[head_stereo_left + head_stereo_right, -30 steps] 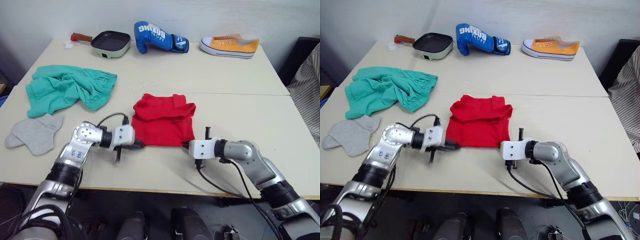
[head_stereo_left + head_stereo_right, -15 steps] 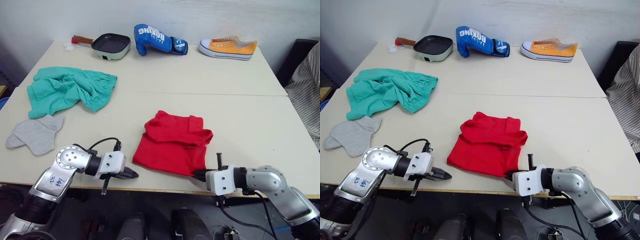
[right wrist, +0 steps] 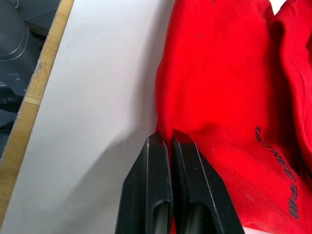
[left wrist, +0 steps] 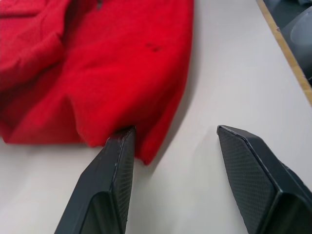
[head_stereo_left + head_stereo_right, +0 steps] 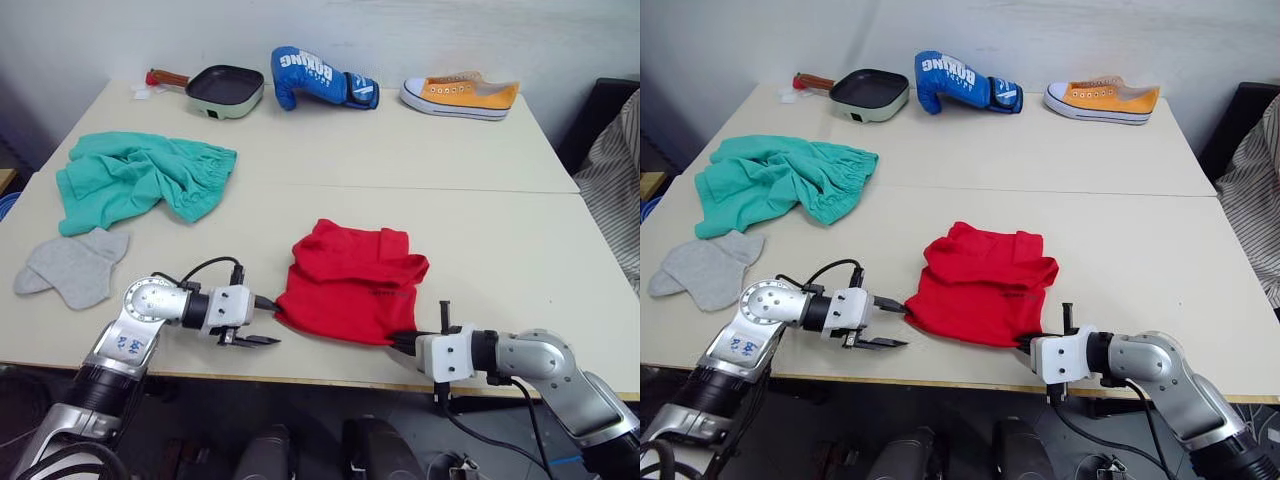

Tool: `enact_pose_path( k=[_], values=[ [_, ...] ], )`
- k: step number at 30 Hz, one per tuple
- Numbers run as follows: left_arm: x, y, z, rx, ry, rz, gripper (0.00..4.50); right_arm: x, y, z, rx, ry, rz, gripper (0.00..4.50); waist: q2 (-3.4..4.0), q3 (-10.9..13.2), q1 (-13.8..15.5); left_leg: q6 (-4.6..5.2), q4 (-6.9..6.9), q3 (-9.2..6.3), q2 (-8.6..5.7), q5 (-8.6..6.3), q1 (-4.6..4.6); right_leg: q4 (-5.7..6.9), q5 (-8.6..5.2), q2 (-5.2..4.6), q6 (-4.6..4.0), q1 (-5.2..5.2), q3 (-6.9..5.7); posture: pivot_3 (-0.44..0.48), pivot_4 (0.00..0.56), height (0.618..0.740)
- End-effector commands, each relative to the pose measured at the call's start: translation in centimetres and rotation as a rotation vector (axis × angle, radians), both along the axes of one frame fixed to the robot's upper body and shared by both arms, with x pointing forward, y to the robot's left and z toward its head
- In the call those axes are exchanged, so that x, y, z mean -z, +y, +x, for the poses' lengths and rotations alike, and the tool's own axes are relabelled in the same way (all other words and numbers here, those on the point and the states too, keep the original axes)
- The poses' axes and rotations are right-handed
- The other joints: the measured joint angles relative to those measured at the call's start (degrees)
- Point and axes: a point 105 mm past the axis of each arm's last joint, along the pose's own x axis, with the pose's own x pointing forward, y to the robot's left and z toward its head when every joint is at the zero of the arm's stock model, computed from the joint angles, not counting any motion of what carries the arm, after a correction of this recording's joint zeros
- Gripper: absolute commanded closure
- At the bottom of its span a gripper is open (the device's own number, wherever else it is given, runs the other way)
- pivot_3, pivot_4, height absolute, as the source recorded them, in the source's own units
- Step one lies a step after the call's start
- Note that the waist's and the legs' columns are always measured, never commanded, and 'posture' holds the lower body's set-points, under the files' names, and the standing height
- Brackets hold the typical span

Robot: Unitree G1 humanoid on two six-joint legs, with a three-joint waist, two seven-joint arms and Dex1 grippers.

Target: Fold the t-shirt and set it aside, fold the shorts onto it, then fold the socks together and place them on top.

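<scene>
The red t-shirt (image 5: 350, 285) lies folded and rumpled near the table's front edge. My left gripper (image 4: 175, 130) is open at its left front corner, with one finger (image 4: 117, 161) touching the hem and the other on bare table. At the shirt's right front corner, my right gripper (image 3: 165, 135) is shut, its tips pinching the hem. The teal-green shorts (image 5: 140, 180) lie crumpled at the far left. The grey socks (image 5: 70, 268) sit in front of them, near the left edge.
Along the back edge stand a small pan (image 5: 222, 88), a blue boxing glove (image 5: 320, 75) and an orange shoe (image 5: 460, 95). The table's front edge (image 5: 330, 382) runs just under both grippers. Striped cloth (image 5: 615, 190) hangs past the right side.
Both grippers dragged the t-shirt toward the front edge and a little right. The left gripper has since opened and let go of its corner; the right stays shut.
</scene>
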Motion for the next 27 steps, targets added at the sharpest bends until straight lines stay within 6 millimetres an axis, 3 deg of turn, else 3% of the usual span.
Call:
enact_pose_path(
  k=[1,3,6,10,13,17,26,27],
  values=[
    [-1.7,-1.3,0.1,0.043,-0.030,-0.063,1.70,-0.5,0.2,0.1,-0.010,-0.033,0.011,4.50,0.00,0.0,0.0,0.00,0.00,0.00,0.00,0.00,-0.01,0.00,0.00,0.00,0.00,0.00,0.00,0.000,0.150,0.740],
    [-3.2,-1.6,0.0,0.045,0.004,-0.119,1.70,-0.4,0.2,0.1,-0.008,-0.030,0.009,4.50,0.00,0.0,-0.1,0.00,0.01,0.00,0.00,0.00,-0.01,0.02,0.00,0.00,0.00,0.00,0.00,0.000,0.150,0.740],
    [-4.9,-1.3,0.0,0.034,0.059,-0.143,1.17,-0.3,0.1,0.1,-0.007,-0.027,0.005,4.50,0.00,0.0,-0.2,-0.02,0.01,0.00,0.01,0.01,0.01,0.04,0.00,0.01,0.00,0.00,0.00,0.000,0.150,0.740],
    [-5.6,-1.0,-0.2,0.048,0.107,-0.117,0.03,-0.2,0.1,0.2,-0.001,-0.025,0.003,4.50,0.00,0.0,-0.2,-0.03,0.02,0.00,0.01,0.02,0.02,0.06,0.00,0.02,0.00,0.00,0.00,0.000,0.150,0.740],
    [-5.7,-0.7,-0.8,0.077,0.183,-0.083,0.03,-0.1,0.0,0.2,0.000,-0.025,-0.003,4.50,0.00,0.0,-0.1,-0.03,0.02,-0.01,0.00,0.02,0.01,0.06,0.00,0.01,0.00,0.01,0.00,0.000,0.150,0.740],
    [-6.4,-1.1,0.0,0.058,0.107,-0.110,0.03,-0.1,0.1,0.3,0.002,-0.025,-0.003,4.50,0.00,0.0,-0.1,-0.03,0.03,-0.02,0.01,0.02,0.01,0.05,0.00,0.02,0.00,0.01,0.00,0.000,0.150,0.740],
    [-2.0,-2.8,1.1,0.156,-0.046,0.075,0.03,-0.3,0.4,0.4,-0.002,-0.024,0.005,4.50,-0.01,0.0,-0.2,-0.04,0.05,0.00,0.00,0.02,0.01,0.06,0.00,0.02,0.00,0.00,0.00,0.000,0.150,0.740],
    [-1.7,-2.9,1.4,0.156,-0.062,0.089,0.22,-0.4,0.4,0.5,-0.002,-0.026,0.005,4.50,-0.01,0.0,-0.1,-0.04,0.07,0.00,0.00,0.02,0.01,0.06,0.00,0.02,0.00,0.00,0.00,0.000,0.150,0.740]
  ],
)
